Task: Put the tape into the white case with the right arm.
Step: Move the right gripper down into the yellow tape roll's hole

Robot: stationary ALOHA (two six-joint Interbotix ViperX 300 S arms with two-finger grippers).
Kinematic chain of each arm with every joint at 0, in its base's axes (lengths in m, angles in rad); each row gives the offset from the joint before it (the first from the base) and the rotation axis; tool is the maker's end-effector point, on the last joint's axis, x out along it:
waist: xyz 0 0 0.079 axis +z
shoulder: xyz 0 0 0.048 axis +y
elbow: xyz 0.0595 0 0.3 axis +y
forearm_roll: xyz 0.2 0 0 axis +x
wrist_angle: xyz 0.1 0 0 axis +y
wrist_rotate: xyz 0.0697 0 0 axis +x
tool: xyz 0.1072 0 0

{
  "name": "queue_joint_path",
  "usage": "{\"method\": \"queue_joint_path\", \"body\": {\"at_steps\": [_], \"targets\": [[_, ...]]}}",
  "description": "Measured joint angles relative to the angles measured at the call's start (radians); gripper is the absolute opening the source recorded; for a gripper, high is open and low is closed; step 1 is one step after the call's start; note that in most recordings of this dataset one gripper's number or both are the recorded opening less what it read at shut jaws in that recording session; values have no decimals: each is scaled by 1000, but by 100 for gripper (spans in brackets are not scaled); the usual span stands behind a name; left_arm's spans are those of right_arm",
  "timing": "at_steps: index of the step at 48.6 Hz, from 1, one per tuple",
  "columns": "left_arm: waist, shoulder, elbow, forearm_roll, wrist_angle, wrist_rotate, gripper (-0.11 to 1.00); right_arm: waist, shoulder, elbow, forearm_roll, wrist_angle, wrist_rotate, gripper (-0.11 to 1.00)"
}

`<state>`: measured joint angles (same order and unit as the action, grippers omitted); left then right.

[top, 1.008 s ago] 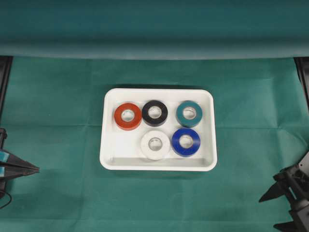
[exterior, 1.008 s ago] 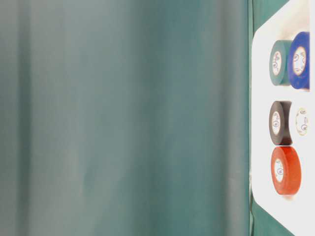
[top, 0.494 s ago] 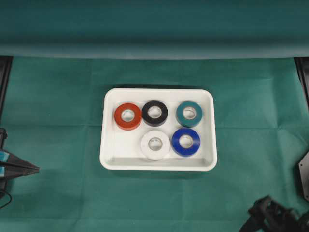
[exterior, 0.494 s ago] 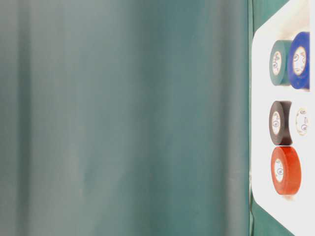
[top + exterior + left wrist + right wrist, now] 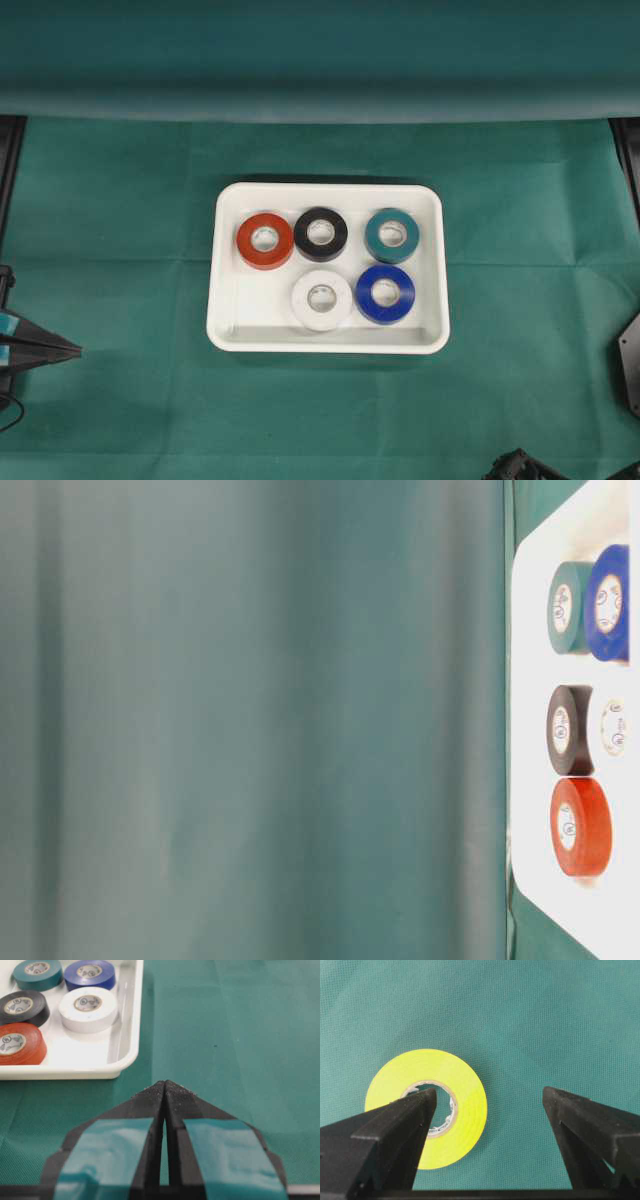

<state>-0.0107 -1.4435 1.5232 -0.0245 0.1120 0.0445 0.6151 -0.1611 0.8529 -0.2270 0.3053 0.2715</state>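
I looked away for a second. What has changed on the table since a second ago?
The right gripper slid down out of the overhead view, from the right edge to the bottom edge, where only a bit of the arm shows. It is open above a yellow tape lying on the cloth, taking hold of nothing. The five rolls in the white case and the shut left gripper kept their places.
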Motion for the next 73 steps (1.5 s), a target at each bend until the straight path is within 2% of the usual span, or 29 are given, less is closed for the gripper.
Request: {"method": "queue_joint_path", "body": {"at_steps": [21, 27, 30, 39, 44, 63, 73], "targets": [[0, 2, 0, 2, 0, 0, 0, -2, 97, 8, 0, -31, 0, 87], [0, 0, 0, 0, 0, 0, 0, 0, 117, 9, 0, -44, 0, 81], [0, 2, 0, 0, 0, 0, 0, 0, 124, 11, 2, -51, -2, 72], [0, 0, 0, 0, 0, 0, 0, 0, 133, 17, 0, -58, 0, 19], [0, 0, 0, 2, 0, 0, 0, 3, 141, 21, 0, -58, 2, 2], [0, 0, 0, 2, 0, 0, 0, 3, 143, 14, -2, -51, -2, 1], [0, 0, 0, 2, 0, 0, 0, 3, 133, -55, -2, 31, -2, 1]]}}
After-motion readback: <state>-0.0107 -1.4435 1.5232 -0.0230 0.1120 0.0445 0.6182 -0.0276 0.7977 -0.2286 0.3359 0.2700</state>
